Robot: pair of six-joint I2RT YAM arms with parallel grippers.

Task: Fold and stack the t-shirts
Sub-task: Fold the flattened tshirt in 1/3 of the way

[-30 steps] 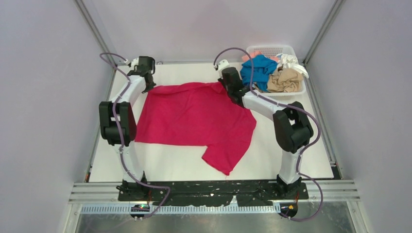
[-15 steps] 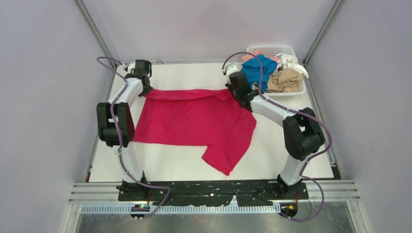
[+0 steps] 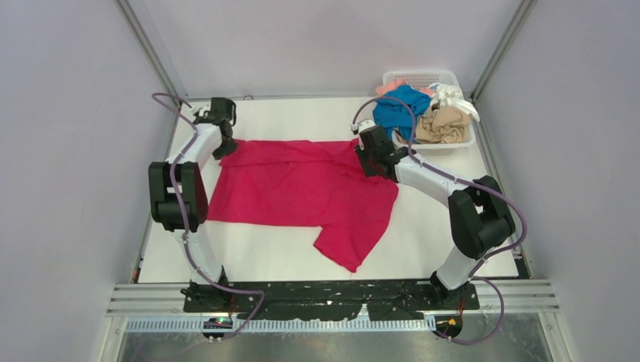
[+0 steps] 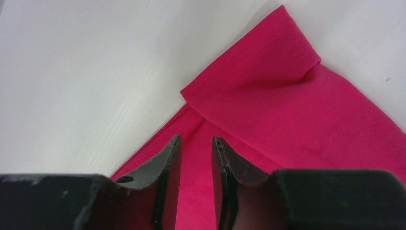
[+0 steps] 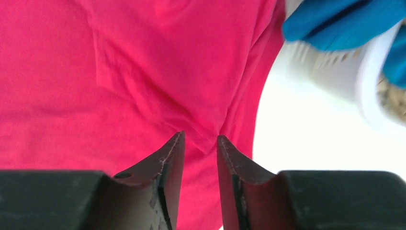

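A magenta-red t-shirt (image 3: pixel 302 185) lies spread on the white table (image 3: pixel 423 234), with one sleeve hanging toward the near edge. My left gripper (image 3: pixel 225 148) is at its far left corner, jaws slightly apart over the cloth (image 4: pixel 268 110), holding nothing I can see; it also shows in the left wrist view (image 4: pixel 196 139). My right gripper (image 3: pixel 365 156) is at the far right corner, jaws slightly apart over wrinkled red cloth (image 5: pixel 119 72); it also shows in the right wrist view (image 5: pixel 200 135). Blue (image 3: pixel 400 109), tan (image 3: pixel 444 124), white (image 3: pixel 453 94) and peach-pink (image 3: pixel 391 87) shirts are bunched in the basket.
The white lattice basket (image 3: pixel 453 145) stands at the far right corner, just right of my right gripper; its wall (image 5: pixel 335 67) and the blue shirt (image 5: pixel 335 24) show in the right wrist view. Grey walls enclose the table on three sides.
Both grippers moved toward the near side. The right arm swung toward the near side.
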